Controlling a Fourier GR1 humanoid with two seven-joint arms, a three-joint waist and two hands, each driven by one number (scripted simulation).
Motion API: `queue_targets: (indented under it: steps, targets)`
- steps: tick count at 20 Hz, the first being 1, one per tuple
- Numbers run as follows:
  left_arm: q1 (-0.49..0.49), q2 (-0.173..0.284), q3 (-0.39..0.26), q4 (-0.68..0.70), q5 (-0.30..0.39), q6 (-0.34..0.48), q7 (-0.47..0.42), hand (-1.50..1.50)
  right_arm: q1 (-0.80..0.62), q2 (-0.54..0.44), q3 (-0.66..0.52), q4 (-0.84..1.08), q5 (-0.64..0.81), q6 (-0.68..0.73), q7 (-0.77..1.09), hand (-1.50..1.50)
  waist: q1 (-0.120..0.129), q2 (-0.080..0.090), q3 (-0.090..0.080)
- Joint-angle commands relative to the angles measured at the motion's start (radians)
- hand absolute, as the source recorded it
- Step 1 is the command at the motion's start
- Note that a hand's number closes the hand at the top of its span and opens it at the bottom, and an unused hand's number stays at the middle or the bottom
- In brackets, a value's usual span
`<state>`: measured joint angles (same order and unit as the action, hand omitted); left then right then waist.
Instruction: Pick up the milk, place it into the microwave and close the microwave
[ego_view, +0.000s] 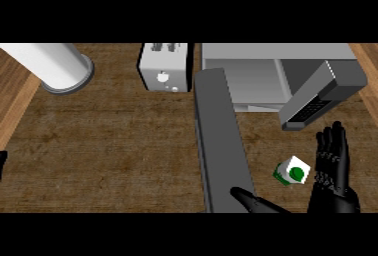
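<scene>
The milk (291, 172), a small white carton with green markings, stands on the wooden counter in front of the microwave (251, 75). The microwave's door (219, 145) is swung open and stretches toward me as a long dark grey slab left of the milk. My right hand (332, 175) is open, its fingers (331, 150) straight just right of the carton and its thumb (255, 201) spread out below it. The carton sits in the gap between them, apart from both. Only a black sliver of my left hand (2, 167) shows at the left edge.
A white toaster (164, 67) stands at the back beside the microwave. A large white cylinder (55, 67) lies at the back left. The microwave's control panel (317, 102) juts out at an angle above my right hand. Wooden counter spreads to the left of the door.
</scene>
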<state>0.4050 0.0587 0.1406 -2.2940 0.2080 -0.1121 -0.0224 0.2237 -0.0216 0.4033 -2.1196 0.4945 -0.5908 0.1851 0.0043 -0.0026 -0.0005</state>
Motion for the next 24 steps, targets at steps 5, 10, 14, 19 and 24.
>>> queue_targets:
  steps: [5,10,14,19,24]
  targets:
    - [0.046,0.020,0.118,-0.020,0.096,-0.072,-0.012,-1.50,0.022,-0.012,-0.129,0.184,-0.231,-0.032,-0.226,-1.50,0.002,0.002,0.001]
    - [0.073,0.001,0.110,-0.046,0.090,-0.100,0.010,-1.50,0.135,0.017,-0.105,0.261,-0.246,-0.062,-0.356,-1.50,-0.002,0.001,0.001]
    - [0.157,-0.019,0.134,-0.130,0.136,-0.129,0.025,-1.50,0.123,0.001,-0.229,0.376,-0.384,-0.021,-0.470,-1.50,0.003,0.000,0.001]
    - [0.109,-0.014,0.192,-0.050,0.166,-0.165,-0.003,-1.50,0.138,-0.037,-0.331,0.459,-0.477,0.051,-0.569,-1.50,0.000,0.001,0.001]
    - [0.159,0.004,0.251,-0.047,0.220,-0.227,-0.032,-1.50,0.176,-0.001,-0.344,0.565,-0.517,0.088,-0.716,-1.50,0.001,0.000,0.001]
